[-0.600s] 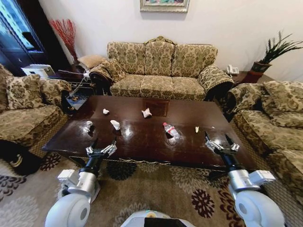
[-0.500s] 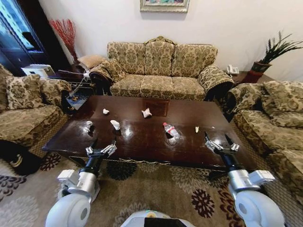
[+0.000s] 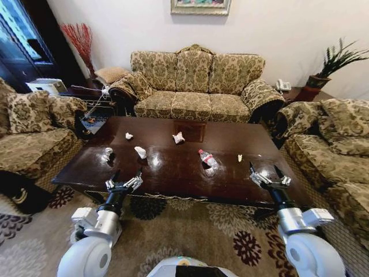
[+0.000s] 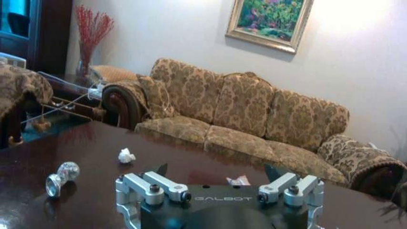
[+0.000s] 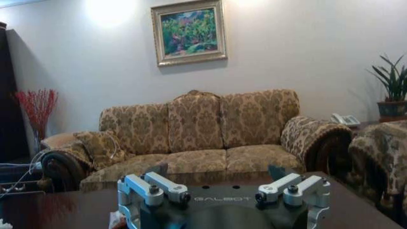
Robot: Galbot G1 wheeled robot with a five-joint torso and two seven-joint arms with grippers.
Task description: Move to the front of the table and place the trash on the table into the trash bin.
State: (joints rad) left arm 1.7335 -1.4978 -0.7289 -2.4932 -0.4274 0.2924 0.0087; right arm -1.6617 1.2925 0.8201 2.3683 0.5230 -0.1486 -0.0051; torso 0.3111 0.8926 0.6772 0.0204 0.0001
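Dark reddish-brown wood: the table (image 3: 173, 167) lies directly before you, ringed by three patterned sofas, one behind (image 3: 196, 83) and one at each end (image 3: 29, 133) (image 3: 331, 144). On its top sit the trash items, well apart: a crushed bottle (image 3: 208, 159) near centre, paper wads (image 3: 179, 137) (image 3: 140, 152) (image 3: 128, 136) toward your left, a small clear piece (image 3: 107, 153) near the left end, a yellowish scrap (image 3: 240, 157) right of the bottle. Your left gripper (image 3: 123, 184) and right gripper (image 3: 269, 179) hover at the near edge, jaws spread, holding nothing. A dark side table stands beyond the table's far-left corner, beside the left sofa.
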